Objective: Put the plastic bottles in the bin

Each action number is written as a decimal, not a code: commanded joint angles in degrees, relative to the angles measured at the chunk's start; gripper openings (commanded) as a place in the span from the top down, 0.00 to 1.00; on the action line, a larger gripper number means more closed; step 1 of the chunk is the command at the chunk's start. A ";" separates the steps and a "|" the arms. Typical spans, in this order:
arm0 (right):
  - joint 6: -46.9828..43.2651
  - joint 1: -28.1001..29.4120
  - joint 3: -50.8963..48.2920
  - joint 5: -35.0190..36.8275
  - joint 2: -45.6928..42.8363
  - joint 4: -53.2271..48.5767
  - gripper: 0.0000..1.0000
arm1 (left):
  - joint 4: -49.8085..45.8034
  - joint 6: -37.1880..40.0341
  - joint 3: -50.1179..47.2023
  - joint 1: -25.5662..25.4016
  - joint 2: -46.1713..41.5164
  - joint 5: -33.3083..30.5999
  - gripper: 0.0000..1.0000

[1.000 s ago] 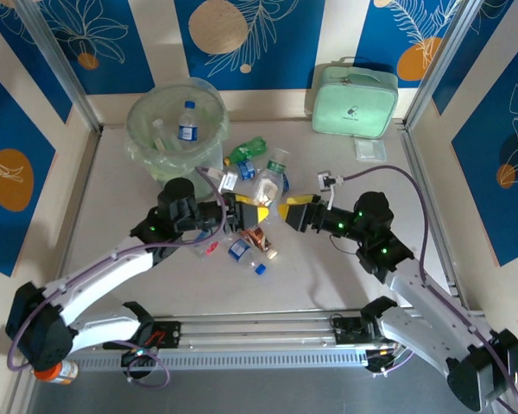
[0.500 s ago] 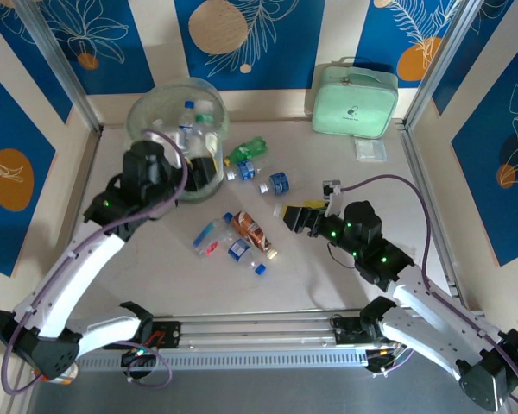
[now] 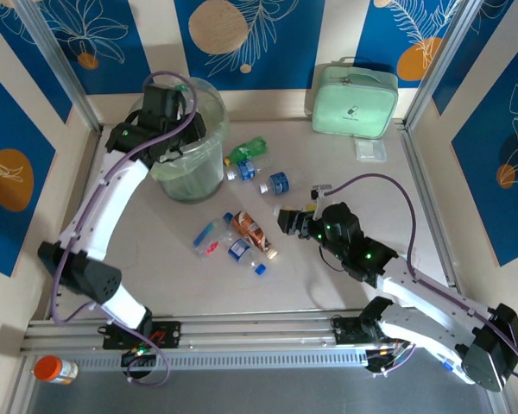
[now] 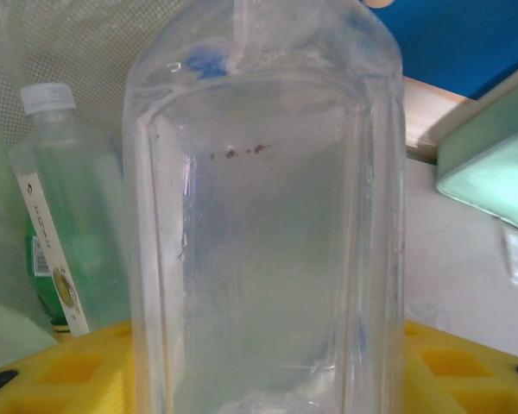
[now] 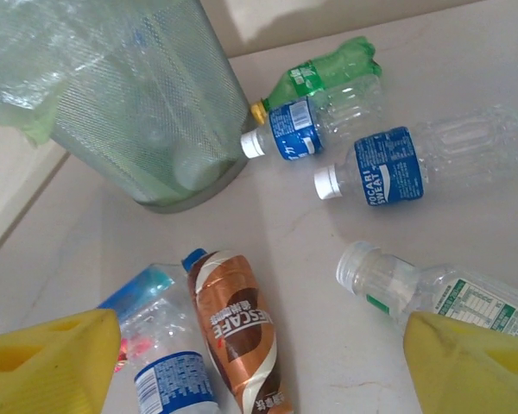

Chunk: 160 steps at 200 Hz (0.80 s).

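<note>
Left claw (image 3: 184, 115) carried bottle (image 4: 259, 216) over bin (image 3: 192, 175), case (image 3: 352, 102) beyond

Blue-labelled bottle (image 5: 388, 168) reads POCARI SWEAT; brown bottle (image 5: 239, 328) probably NESCAFÉ (partly turned away).

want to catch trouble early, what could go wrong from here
1. The left pincer holds a clear bottle near the rim of the bin. If it lets go off-centre, the bottle might fall outside.
2. The open right pincer has a white-labelled bottle at the edge of its span, not centred. Closing there may pinch it badly and send it rolling.
</note>
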 commanded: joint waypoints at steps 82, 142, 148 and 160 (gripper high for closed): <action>-2.52 3.64 2.98 6.59 3.46 0.94 0.14 | -8.99 -8.85 18.75 5.54 17.08 6.94 0.76; -3.12 3.73 2.97 8.18 3.46 1.02 0.14 | -7.05 -14.42 18.34 5.35 21.87 10.03 0.64; -3.16 3.73 2.83 8.33 3.45 1.04 0.14 | -6.93 -14.93 17.88 5.34 22.17 10.01 0.62; -3.16 3.73 2.85 8.45 3.62 1.16 0.14 | -6.18 -15.47 16.50 5.31 22.39 10.46 0.57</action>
